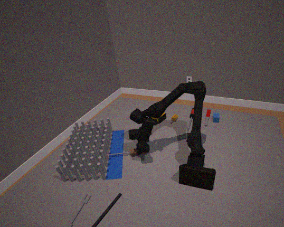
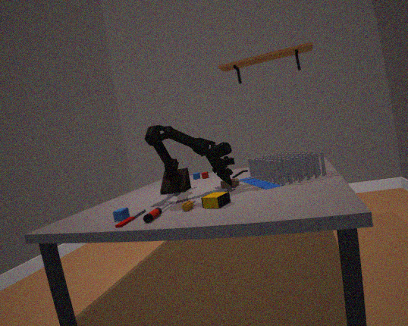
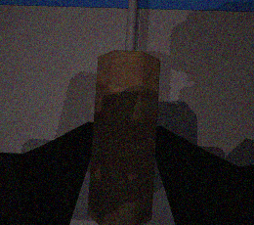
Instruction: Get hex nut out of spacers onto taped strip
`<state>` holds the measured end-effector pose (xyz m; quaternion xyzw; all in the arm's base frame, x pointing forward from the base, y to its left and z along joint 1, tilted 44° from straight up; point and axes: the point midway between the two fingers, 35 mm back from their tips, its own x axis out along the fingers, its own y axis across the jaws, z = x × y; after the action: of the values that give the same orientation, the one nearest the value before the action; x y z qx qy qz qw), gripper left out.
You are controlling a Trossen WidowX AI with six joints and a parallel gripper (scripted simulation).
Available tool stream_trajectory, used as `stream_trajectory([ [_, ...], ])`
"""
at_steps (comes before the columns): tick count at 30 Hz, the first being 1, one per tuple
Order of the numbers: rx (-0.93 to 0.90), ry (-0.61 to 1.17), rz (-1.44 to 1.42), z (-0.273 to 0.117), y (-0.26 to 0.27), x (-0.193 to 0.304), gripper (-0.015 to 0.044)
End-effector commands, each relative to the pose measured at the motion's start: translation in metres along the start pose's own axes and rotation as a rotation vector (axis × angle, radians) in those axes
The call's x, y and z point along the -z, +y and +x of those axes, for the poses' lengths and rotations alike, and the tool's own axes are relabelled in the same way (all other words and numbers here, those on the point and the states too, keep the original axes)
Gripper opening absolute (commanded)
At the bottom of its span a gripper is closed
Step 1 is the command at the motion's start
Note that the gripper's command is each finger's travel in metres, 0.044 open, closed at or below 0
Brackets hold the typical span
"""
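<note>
My gripper (image 1: 140, 153) (image 2: 229, 182) (image 3: 124, 130) is shut on the brown wooden handle (image 1: 133, 151) (image 3: 127, 112) of a tool, low over the table just in front of the taped strip. The tool's thin metal shaft (image 1: 120, 153) (image 3: 133, 24) crosses above the blue taped strip (image 1: 117, 142) (image 2: 261, 183) (image 3: 46, 3) and reaches the front edge of the spacer field. The grey metal spacers (image 1: 100, 157) (image 2: 267, 170) stand upright in close rows. The shaft's far end is hard to make out against them. The hex nut is not visible in any view.
A thin wire tool (image 1: 87, 200) and a black bar (image 1: 107, 209) lie beside the field. A yellow and black block (image 2: 215, 200), a small yellow piece (image 1: 174, 117) (image 2: 187, 205), red-handled tools (image 1: 208, 113) (image 2: 152, 215) and a blue cube (image 1: 216, 117) (image 2: 121, 214) lie on the opposite side.
</note>
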<state>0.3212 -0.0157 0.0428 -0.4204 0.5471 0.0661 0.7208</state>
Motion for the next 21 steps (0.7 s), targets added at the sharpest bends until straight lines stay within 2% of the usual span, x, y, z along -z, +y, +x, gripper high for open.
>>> stream_trajectory([
  [1,0.000,-0.001,-0.006,-0.002,0.000,0.003,0.0000],
  [21,0.000,0.000,-0.006,-0.007,0.000,0.014,0.0000],
])
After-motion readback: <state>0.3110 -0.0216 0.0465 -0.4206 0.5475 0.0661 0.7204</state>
